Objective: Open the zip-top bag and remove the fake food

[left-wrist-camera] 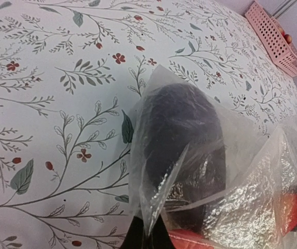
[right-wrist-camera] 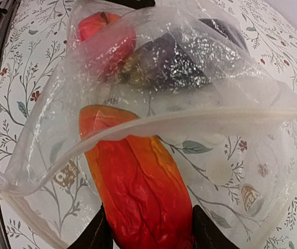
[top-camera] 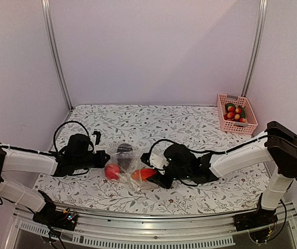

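Note:
The clear zip-top bag (top-camera: pixel 126 162) lies on the floral table between my two grippers. Its mouth faces the right wrist view, and the zip rim (right-wrist-camera: pixel 216 116) stands open. Inside are a red round piece (top-camera: pixel 112 171) and a dark purple piece (left-wrist-camera: pixel 182 140). My left gripper (left-wrist-camera: pixel 149 237) is shut on a fold of the bag's plastic at its far side. My right gripper (right-wrist-camera: pixel 146 231) is shut on a long red-orange fake pepper (right-wrist-camera: pixel 138 181). The pepper's far end still lies under the bag's rim.
A pink slatted basket (top-camera: pixel 235 126) with several small fake fruits stands at the back right of the table; it also shows in the left wrist view (left-wrist-camera: pixel 273 36). Metal frame posts rise at the back corners. The table's front rail runs by the arm bases.

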Motion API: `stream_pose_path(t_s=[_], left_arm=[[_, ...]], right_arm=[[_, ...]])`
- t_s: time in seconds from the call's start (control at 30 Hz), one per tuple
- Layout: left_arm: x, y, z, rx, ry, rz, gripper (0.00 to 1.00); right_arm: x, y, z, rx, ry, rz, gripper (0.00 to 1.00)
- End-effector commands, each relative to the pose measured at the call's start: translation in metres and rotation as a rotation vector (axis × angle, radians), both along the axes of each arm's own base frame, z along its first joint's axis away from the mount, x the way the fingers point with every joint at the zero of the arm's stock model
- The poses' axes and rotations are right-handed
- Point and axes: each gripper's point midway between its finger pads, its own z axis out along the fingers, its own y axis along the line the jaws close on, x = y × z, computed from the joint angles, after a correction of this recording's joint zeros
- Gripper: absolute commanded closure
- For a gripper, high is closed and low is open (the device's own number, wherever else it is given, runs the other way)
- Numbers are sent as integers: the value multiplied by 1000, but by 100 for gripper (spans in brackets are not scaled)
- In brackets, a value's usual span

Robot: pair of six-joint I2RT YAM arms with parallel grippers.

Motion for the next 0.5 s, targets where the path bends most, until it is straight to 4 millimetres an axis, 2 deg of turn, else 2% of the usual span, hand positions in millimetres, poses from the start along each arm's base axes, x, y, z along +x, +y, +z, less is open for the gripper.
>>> stream_pose_path(t_s=[0.0,0.13,0.2,0.33,0.47], left_arm=[[8,17,6,45,-28,89,100],[10,24,6,46,-31,118,100],[10,24,5,42,-27,117,100],[10,22,2,34,-16,109,100],[11,19,1,20,-12,101,100]], right_arm=[[2,-32,-14,-84,25,-92,71],[9,-52,-15,-87,43,-154,72],[17,-59,-8,-54,62,-186,72],[41,-70,22,39,65,-252,73],[80,-89,60,158,59,-363,72]])
